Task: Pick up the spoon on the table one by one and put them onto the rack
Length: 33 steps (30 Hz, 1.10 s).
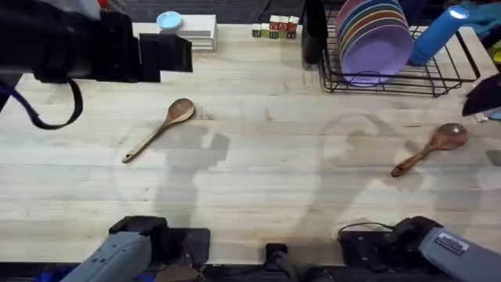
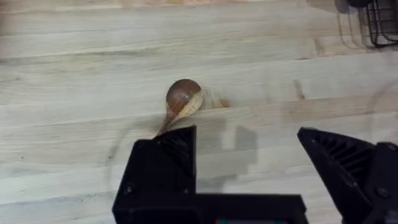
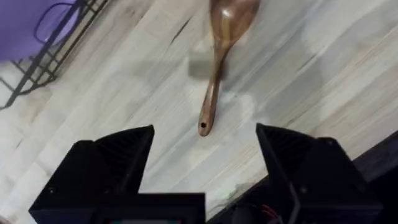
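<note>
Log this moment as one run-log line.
left gripper: open above left spoon | right gripper: open above right spoon | both spoons on table | rack: plates, no spoons visible

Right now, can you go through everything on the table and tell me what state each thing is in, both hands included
Left spoon: lying flat on the table, untouched.
Right spoon: lying flat on the table, untouched.
Rack: upright, holding plates, no spoon on it.
Left hand: open, empty, above the left spoon.
Right hand: open, empty, above the right spoon's handle.
</note>
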Available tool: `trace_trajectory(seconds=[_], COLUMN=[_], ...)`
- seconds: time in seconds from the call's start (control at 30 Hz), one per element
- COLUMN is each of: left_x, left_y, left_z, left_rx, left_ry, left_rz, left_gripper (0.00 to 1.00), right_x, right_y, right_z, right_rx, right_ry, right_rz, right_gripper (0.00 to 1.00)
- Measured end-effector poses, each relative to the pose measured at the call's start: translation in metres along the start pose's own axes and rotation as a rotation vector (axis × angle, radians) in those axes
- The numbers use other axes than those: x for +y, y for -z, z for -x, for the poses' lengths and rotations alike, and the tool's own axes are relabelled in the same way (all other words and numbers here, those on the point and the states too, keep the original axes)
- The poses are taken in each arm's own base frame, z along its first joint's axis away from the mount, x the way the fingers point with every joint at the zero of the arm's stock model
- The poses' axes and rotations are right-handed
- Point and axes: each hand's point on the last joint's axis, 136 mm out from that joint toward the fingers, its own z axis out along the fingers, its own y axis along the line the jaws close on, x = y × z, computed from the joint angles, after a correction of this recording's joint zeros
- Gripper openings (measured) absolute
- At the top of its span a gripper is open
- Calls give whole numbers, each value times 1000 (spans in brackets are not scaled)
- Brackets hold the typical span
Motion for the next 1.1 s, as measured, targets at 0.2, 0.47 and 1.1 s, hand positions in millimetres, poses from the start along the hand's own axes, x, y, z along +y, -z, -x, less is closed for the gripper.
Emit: trace_trajectory(seconds=[0.2, 0.47, 1.1], left_x=[0, 0, 0], left_y=[0, 0, 0], left_z=[0, 0, 0], left_rx=[0, 0, 0], left_ry=[0, 0, 0], left_rz=[0, 0, 0], left_gripper=[993, 993, 993], right_x=[-4, -11, -18], right_y=[-16, -57, -114], right_z=[13, 2, -6], right_rx=[-27, -8, -42], right_ry=[-52, -75, -89], right_rz=[-26, -39, -33], right_gripper=[992, 992, 992])
